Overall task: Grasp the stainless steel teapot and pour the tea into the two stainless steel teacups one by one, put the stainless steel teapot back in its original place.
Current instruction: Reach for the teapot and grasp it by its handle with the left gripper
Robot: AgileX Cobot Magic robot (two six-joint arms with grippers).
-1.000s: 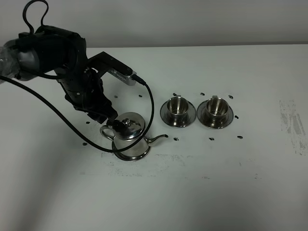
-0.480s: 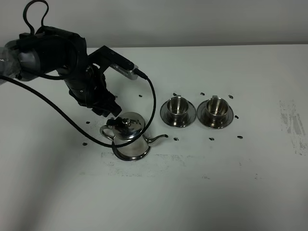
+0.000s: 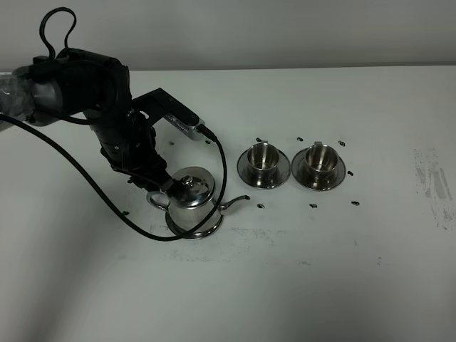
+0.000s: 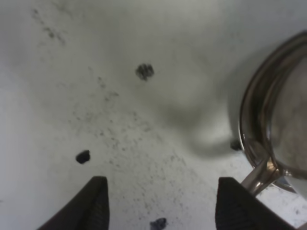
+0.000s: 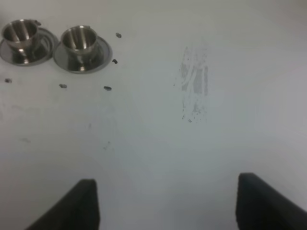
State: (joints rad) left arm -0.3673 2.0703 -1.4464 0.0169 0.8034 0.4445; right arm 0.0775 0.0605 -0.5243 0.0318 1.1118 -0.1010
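Teapot point(image 3: 191, 203) stands on the table point(image 3: 299, 285), left of cup 1 point(image 3: 263, 160) and cup 2 point(image 3: 318, 160), not gripped.
My left tool point(image 4: 160, 213) is spread, the pot's handle point(image 4: 261, 175) just beside 1 finger point(image 4: 237, 208); my right tool point(image 5: 168, 206) is spread and idle. I can't make out tea in either cup, so I judge both pours remain. The cups' saucers are in plain view.

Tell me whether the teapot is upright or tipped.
Upright. The stainless steel teapot stands on its base with the domed lid and knob on top, and its spout reaches out sideways rather than dipping downward.
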